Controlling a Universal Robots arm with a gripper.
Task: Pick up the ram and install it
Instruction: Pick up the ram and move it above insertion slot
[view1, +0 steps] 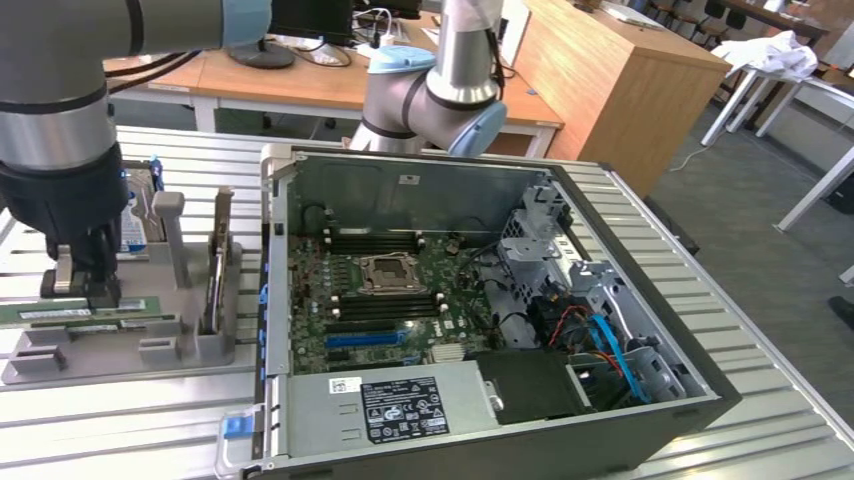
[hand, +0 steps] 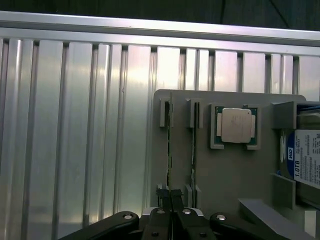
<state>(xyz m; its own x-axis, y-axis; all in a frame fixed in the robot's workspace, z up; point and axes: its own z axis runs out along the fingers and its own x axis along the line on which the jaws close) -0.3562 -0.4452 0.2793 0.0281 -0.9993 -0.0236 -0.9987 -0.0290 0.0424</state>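
My gripper (hand: 170, 195) is down low over the gray holder (hand: 225, 180). Its two black fingers are squeezed close together. The thin top edge of the ram (hand: 169, 150) runs between them, so I am pinching the ram. The ram is a long, skinny green stick. It is held on its edge just above a slot of the holder, close to the holder's outer side. A second green stick (hand: 193, 150) stands in the next slot, just beside the first one, and the two do not touch. Past that stick, a square silver chip (hand: 236, 125) lies flat in its own little pocket. Farther along the holder is a hard drive (hand: 306, 161) with a blue and white label. The holder sits on a shiny metal table (hand: 75, 130) with long grooves in it. In the exterior view, my arm (view1: 54, 120) comes down at the exterior view's left, right over the holder. The open computer case (view1: 400, 190) lies on the same table beside the holder, toward the exterior view's right. Inside it I can see the green board (view1: 307, 300). It has long black slots (view1: 387, 300) on both sides of a square silver socket (view1: 396, 270). A gray box with a black and white label (view1: 400, 405) sits at the near end of the case.
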